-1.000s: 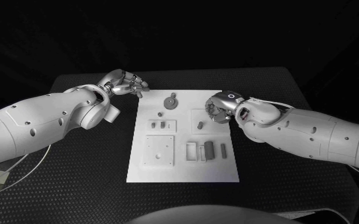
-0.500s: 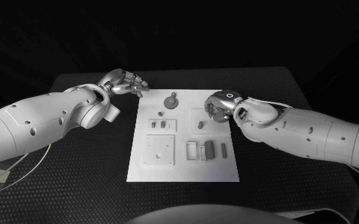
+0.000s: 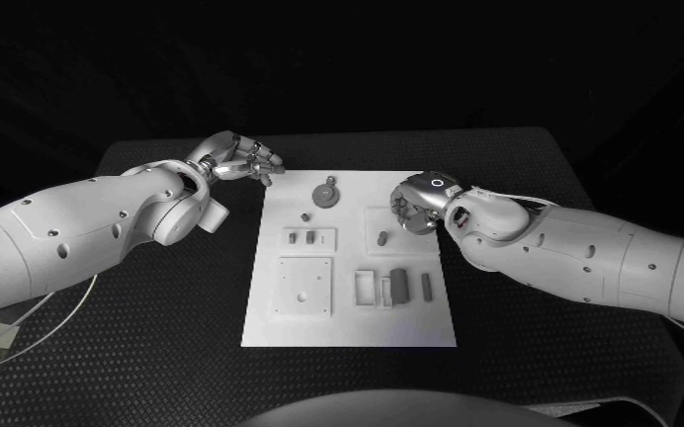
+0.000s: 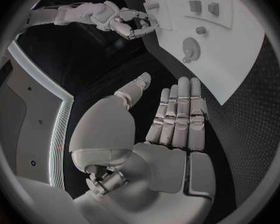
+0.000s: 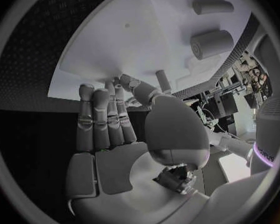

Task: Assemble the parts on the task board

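Black table (image 3: 171, 289), white task board (image 3: 349, 323), left robot hand (image 3: 242, 162) empty, fingers together, right robot hand (image 3: 415, 206) unclear.

One task board (image 3: 351, 323), two robot hands, left (image 3: 242, 160) and right (image 3: 415, 209). Roughly eight small parts on the board; exact count unclear.

Looks like a robotics lab or test bench: black textured table (image 3: 171, 328) under dark surroundings, white task board (image 3: 352, 333) laid out with small parts (fixture-style), cluttered equipment racks (image 5: 224, 102) glimpsed in the right wrist view.
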You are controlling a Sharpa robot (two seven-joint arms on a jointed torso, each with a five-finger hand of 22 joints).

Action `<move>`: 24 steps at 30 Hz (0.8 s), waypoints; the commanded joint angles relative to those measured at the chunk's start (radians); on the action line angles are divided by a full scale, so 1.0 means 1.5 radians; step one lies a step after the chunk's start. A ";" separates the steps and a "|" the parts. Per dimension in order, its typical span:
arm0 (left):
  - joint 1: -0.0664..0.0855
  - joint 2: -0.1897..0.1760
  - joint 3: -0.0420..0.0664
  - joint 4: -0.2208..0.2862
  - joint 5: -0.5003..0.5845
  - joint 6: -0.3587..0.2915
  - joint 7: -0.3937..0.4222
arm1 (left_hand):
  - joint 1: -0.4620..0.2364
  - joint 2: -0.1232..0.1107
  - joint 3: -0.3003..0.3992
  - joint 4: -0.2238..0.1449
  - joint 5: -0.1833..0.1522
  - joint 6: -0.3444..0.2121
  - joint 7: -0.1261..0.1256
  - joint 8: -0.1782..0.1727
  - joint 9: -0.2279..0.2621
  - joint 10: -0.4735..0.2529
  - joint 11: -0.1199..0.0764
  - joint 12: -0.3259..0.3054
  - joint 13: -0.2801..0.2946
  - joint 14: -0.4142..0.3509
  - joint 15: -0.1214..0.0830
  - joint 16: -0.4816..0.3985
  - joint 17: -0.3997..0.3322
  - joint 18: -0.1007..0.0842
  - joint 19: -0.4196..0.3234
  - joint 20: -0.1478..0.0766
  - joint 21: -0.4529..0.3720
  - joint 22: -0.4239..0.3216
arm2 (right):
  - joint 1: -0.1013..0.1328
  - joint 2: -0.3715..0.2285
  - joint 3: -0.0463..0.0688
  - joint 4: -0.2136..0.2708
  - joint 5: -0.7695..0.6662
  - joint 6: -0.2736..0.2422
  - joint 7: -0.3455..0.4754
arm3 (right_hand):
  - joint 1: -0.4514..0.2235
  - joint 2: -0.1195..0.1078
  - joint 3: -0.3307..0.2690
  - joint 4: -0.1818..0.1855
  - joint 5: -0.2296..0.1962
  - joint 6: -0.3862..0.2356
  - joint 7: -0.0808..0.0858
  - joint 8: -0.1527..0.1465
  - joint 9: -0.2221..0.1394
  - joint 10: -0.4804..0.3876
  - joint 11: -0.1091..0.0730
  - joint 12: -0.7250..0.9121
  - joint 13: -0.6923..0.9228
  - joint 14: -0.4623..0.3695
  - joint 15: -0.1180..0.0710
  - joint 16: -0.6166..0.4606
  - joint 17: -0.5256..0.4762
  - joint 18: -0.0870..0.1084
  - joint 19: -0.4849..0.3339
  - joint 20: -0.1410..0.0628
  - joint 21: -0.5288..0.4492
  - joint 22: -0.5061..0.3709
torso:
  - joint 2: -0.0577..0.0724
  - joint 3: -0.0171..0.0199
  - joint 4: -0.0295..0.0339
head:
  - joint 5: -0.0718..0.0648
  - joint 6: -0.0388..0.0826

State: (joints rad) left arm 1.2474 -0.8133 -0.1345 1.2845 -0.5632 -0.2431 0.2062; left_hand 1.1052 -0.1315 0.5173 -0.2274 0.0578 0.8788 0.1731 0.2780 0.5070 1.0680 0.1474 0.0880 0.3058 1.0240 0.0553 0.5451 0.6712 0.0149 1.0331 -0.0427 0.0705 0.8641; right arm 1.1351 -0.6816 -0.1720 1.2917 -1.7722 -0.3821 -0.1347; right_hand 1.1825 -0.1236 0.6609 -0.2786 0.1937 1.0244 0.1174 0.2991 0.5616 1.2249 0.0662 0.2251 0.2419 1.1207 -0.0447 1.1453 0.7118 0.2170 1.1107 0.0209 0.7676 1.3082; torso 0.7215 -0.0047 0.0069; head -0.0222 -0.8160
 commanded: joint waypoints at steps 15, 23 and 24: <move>0.000 0.001 0.000 -0.001 -0.001 0.007 0.004 | 0.004 0.004 -0.004 -0.001 0.003 -0.003 0.002 0.001 -0.001 0.004 0.001 -0.001 -0.001 0.005 0.000 -0.004 0.002 0.003 0.004 0.000 0.002 -0.001 | -0.004 0.002 -0.003 0.003 -0.046 -0.014 -0.015 | 0.019 0.018 -0.001 -0.007 -0.003 0.026 -0.011 0.016 0.020 0.035 -0.015 0.010 0.019 0.032 -0.014 0.019 0.017 0.030 0.027 -0.017 0.029 0.015 | 0.000 -0.0006 0.0002 | -0.004 -0.001; 0.000 0.002 0.000 -0.001 -0.001 0.007 0.004 | 0.004 0.004 -0.004 -0.001 0.003 -0.003 0.002 0.001 -0.001 0.004 0.001 -0.001 -0.001 0.005 0.000 -0.004 0.003 0.002 0.004 0.000 0.002 -0.001 | -0.004 0.002 -0.003 0.003 -0.048 -0.020 -0.016 | 0.016 0.016 -0.002 -0.007 -0.001 0.030 -0.013 0.017 0.024 0.040 -0.017 0.011 0.021 0.037 -0.016 0.022 0.020 0.030 0.031 -0.019 0.034 0.015 | 0.000 -0.0007 0.0010 | -0.003 -0.001; 0.000 0.002 0.000 -0.001 -0.001 0.007 0.005 | 0.004 0.004 -0.004 -0.001 0.003 -0.003 0.002 0.001 -0.001 0.004 0.001 -0.001 -0.001 0.005 0.000 -0.004 0.003 0.002 0.004 0.000 0.002 -0.001 | -0.004 0.002 -0.002 0.003 -0.048 -0.021 -0.016 | 0.016 0.016 -0.002 -0.007 0.000 0.030 -0.013 0.018 0.024 0.041 -0.017 0.011 0.021 0.037 -0.016 0.022 0.020 0.030 0.031 -0.019 0.035 0.015 | 0.000 -0.0007 0.0012 | -0.003 -0.001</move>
State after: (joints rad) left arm 1.2474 -0.8119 -0.1346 1.2813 -0.5632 -0.2429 0.2056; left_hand 1.1052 -0.1315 0.5173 -0.2274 0.0578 0.8788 0.1731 0.2780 0.5062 1.0680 0.1474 0.0880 0.3058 1.0239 0.0553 0.5452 0.6738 0.0149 1.0330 -0.0426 0.0705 0.8633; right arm 1.1311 -0.6796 -0.1746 1.2934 -1.8248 -0.4056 -0.1584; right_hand 1.2022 -0.1040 0.6582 -0.2873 0.1859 1.0633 0.0991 0.3185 0.5955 1.2748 0.0442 0.2349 0.2493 1.1703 -0.0679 1.1753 0.7416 0.2087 1.1497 -0.0070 0.8154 1.3080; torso 0.7213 -0.0058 0.0076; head -0.0280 -0.8181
